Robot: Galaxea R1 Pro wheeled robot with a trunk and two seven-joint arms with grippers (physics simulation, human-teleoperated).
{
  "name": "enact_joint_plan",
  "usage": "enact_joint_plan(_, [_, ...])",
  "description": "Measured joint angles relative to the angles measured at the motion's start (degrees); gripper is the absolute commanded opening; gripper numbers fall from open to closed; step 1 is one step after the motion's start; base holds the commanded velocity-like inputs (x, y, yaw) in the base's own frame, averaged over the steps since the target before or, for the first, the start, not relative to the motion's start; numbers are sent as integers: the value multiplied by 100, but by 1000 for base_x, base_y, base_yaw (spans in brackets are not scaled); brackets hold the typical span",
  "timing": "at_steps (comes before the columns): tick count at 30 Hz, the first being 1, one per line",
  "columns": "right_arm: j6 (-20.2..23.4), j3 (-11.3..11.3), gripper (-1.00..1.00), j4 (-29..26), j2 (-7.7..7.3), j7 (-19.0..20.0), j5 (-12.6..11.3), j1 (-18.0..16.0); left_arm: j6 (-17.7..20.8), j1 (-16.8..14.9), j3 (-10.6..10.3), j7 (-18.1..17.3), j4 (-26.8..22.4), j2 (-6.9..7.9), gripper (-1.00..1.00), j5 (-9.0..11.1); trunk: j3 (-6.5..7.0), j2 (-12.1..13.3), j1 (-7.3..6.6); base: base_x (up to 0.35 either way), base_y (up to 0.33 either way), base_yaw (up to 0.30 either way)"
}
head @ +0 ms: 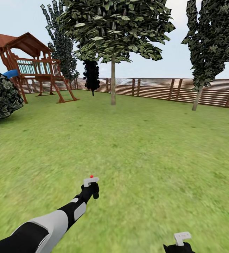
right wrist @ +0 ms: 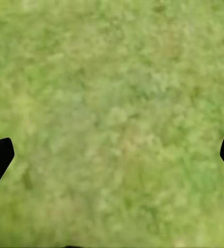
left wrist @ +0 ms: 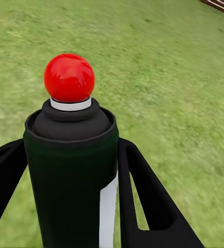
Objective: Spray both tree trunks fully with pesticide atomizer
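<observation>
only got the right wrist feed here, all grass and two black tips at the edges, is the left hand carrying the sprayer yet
Observer: Yes. In the left wrist view the left hand is shut on the pesticide atomizer, with a black finger on each side of the dark bottle.
Operator: what colour is the dot on top
Observer: Red, as seen on the red knob.
Operator: any trees ahead
Observer: Four. The head view shows one tree trunk straight ahead on the lawn and another trunk far right by the wooden fence.
Operator: and my right hand
Observer: The right hand sits low over bare grass, its fingers spread wide and holding nothing.
</observation>
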Motion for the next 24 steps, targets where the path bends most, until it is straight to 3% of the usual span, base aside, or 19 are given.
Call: enact_joint_plan(24, [0,-1,100,0,59,0,3,31,0,0,-1,0,0,0,-100,0,0,0,0,350,0,0])
